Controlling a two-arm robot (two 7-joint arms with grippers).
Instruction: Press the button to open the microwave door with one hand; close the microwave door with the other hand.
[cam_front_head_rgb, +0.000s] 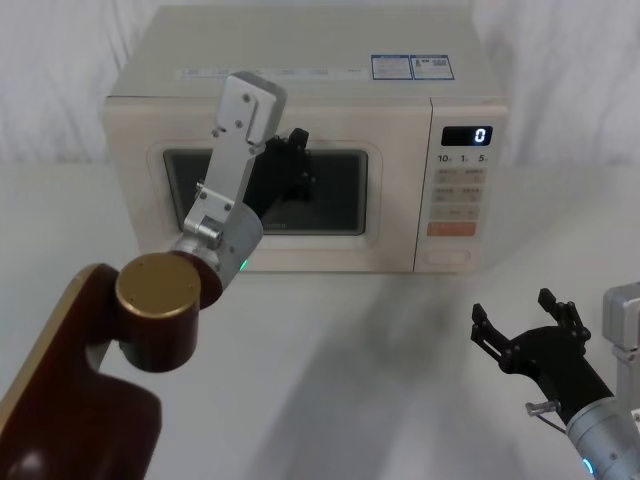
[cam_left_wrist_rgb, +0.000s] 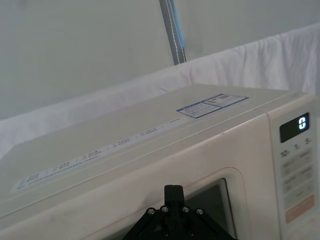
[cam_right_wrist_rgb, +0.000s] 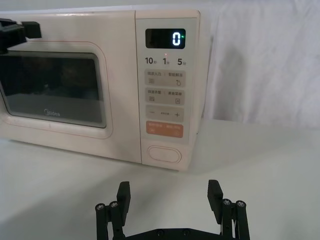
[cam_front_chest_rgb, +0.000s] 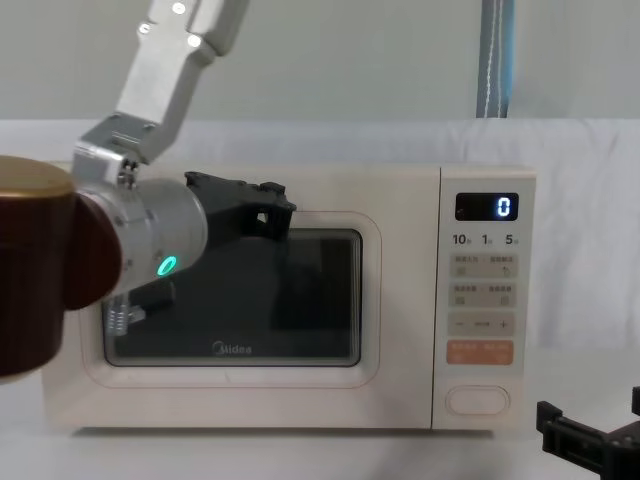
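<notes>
Two claws: left claw (cam_front_head_rgb: 297, 150) is up w/ its arm bent, tips at the shut microwave door (cam_front_head_rgb: 270, 195), can't tell if open, while right claw (cam_right_wrist_rgb: 170, 197) hangs open low over the bench (cam_front_head_rgb: 400, 340), facing the button (cam_right_wrist_rgb: 165, 153).

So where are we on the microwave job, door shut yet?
The microwave door sits flush with the microwave, so it looks shut. The left gripper is up against the door's window. The right gripper hangs open above the table, short of the button. Whether the button was pressed cannot be told.
</notes>
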